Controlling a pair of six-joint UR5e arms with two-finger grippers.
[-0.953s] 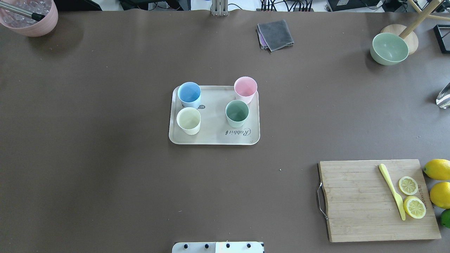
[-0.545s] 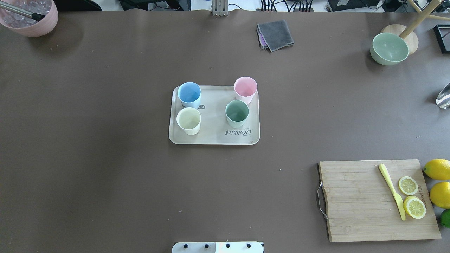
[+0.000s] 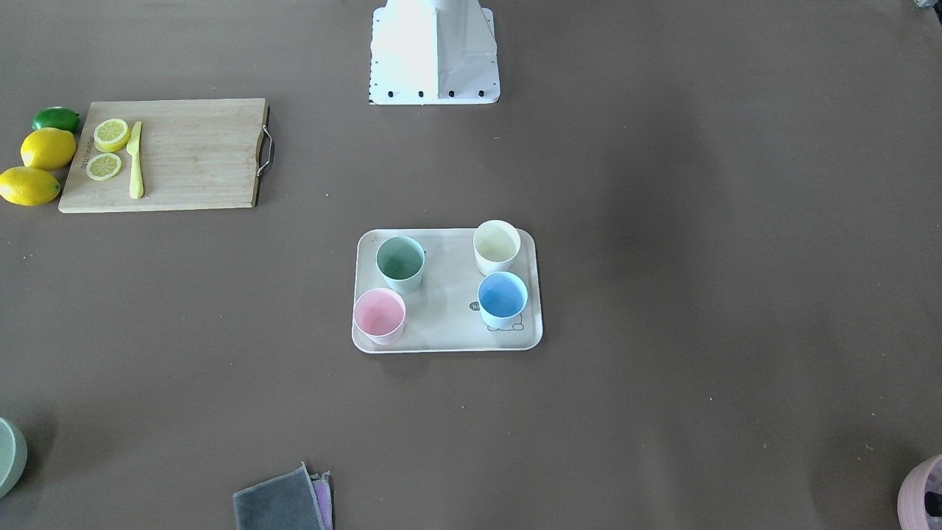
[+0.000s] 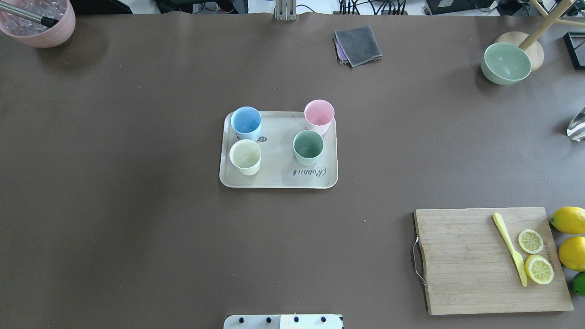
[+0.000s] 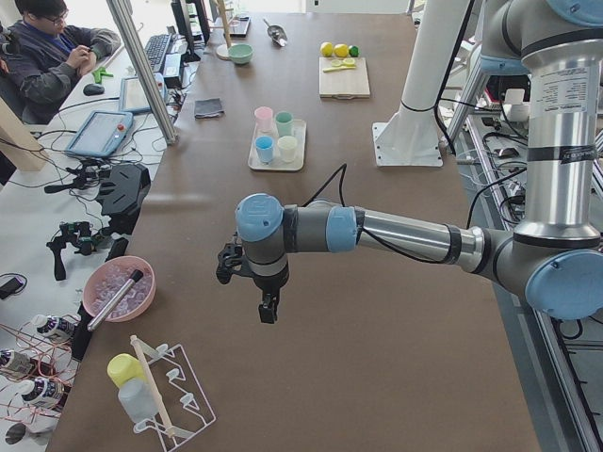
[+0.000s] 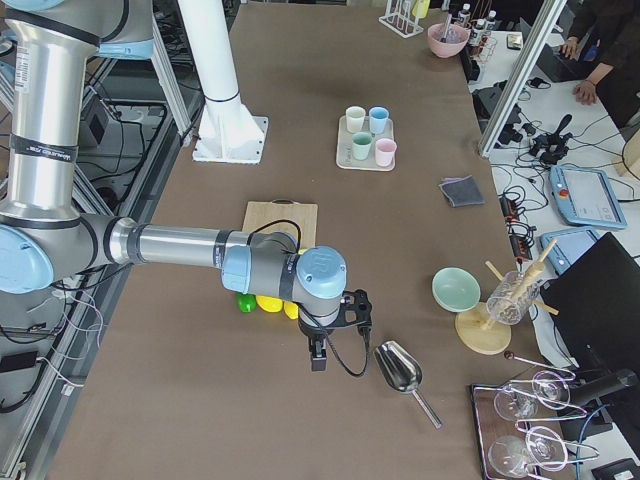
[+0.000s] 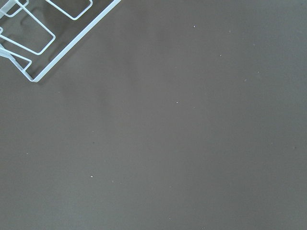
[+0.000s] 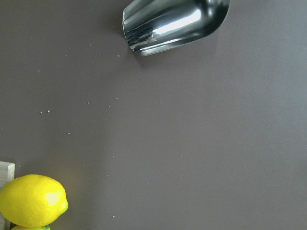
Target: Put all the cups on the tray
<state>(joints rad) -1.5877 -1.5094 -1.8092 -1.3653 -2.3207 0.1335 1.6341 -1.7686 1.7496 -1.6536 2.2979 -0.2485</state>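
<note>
The beige tray [image 4: 279, 180] lies at the table's middle, also in the front view [image 3: 449, 327]. All four cups stand upright on it: light blue [image 4: 246, 121], cream-white [image 4: 245, 156], pale pink [image 4: 319, 114] at a corner by the rim, and mint green [image 4: 308, 146]. My left gripper [image 5: 267, 309] shows only in the exterior left view, over bare table far from the tray. My right gripper [image 6: 318, 355] shows only in the exterior right view, near the lemons. I cannot tell whether either is open or shut.
A wooden cutting board [image 4: 489, 260] with lemon slices and a knife sits front right, lemons [image 4: 569, 219] beside it. A green bowl [image 4: 506, 63], grey cloth [image 4: 358, 45] and mauve pot [image 4: 41, 23] stand at the back. A metal scoop [image 8: 172, 21] and a wire rack [image 7: 43, 33] lie near the table ends.
</note>
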